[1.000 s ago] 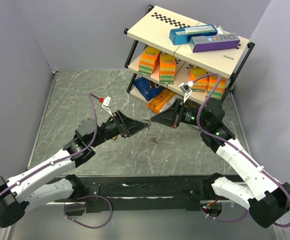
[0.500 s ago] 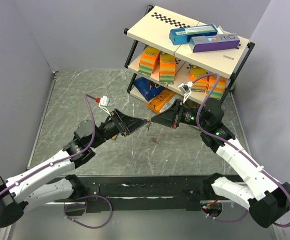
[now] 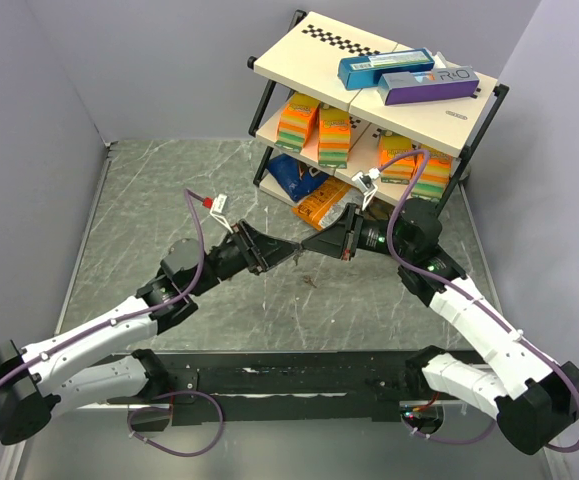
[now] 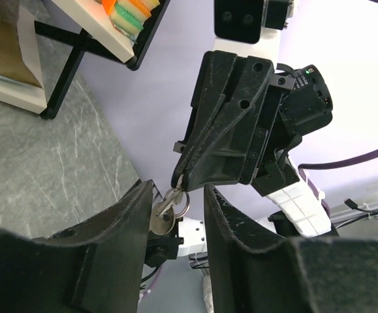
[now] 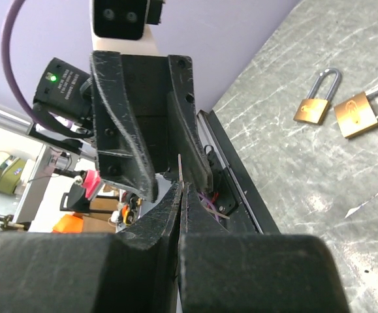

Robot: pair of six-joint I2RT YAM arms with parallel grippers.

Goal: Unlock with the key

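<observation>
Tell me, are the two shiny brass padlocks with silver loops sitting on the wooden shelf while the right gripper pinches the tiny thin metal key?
The padlocks' place is wrong. The smaller brass padlock and the larger brass padlock lie on the grey marbled table, as the right wrist view shows. The right gripper does pinch the tiny thin metal key.

Between the left gripper (image 3: 287, 256) and the right gripper (image 3: 312, 243), above the table (image 3: 169, 200), the key (image 4: 162, 220) is held; two padlocks (image 5: 314, 107) are laid side by side before the shelf (image 3: 299, 66).
</observation>
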